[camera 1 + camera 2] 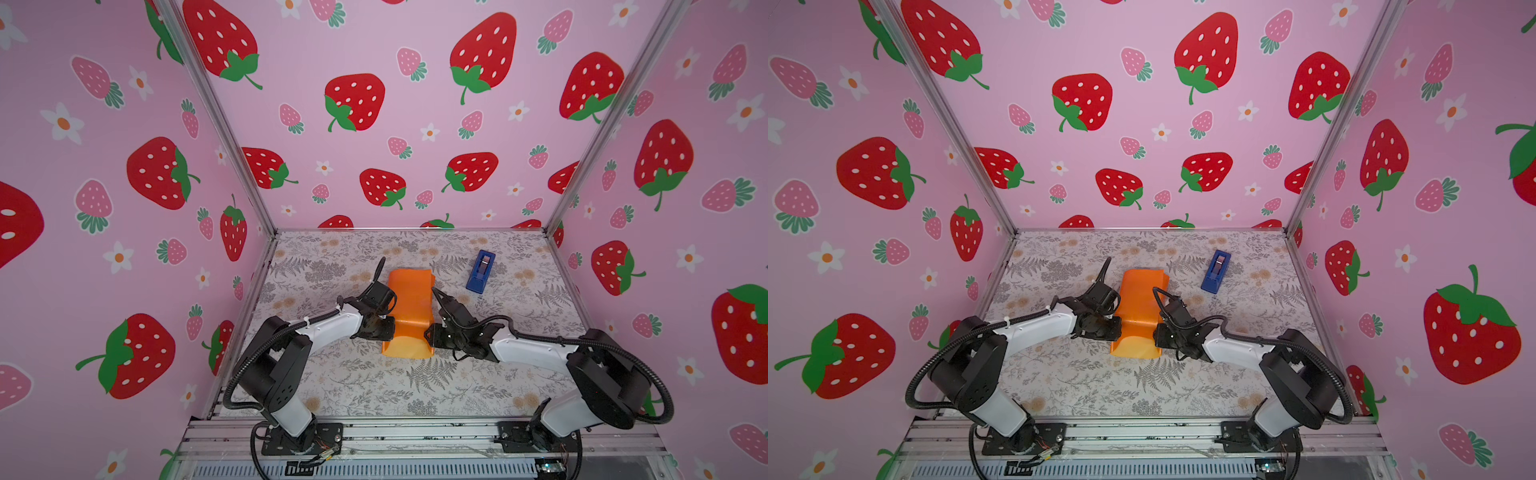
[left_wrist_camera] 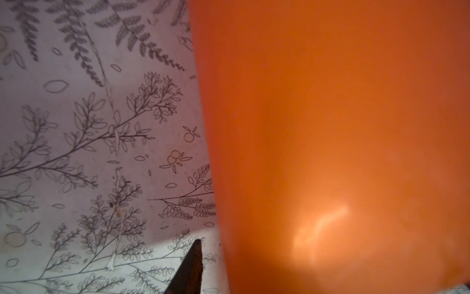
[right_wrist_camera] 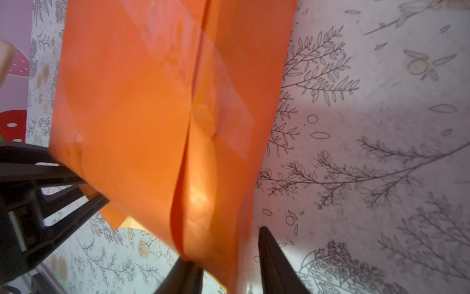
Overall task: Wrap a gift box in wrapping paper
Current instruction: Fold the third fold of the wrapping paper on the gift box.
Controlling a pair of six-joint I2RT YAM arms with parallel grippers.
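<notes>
Pink strawberry-print walls [image 1: 415, 50] box in the grey floral table [image 1: 374, 386]. At its centre the glossy orange wrapping paper [image 1: 409, 307] humps over, presumably, the hidden small black gift box; folding seems under way. The right gripper [image 3: 223, 244] has its fingers parted astride the paper's edge; the left gripper [image 1: 390, 327] is partly open. Next likely calls for a pinch, then the blue tape dispenser [image 1: 481, 271].

paper [image 1: 409, 307]: smooth, glossy sheen
table [image 1: 374, 386]: matt printed covering
dispenser [image 1: 481, 271]: blue plastic
fingers [image 3: 273, 264]: matt black plastic

No legible text or labels
</notes>
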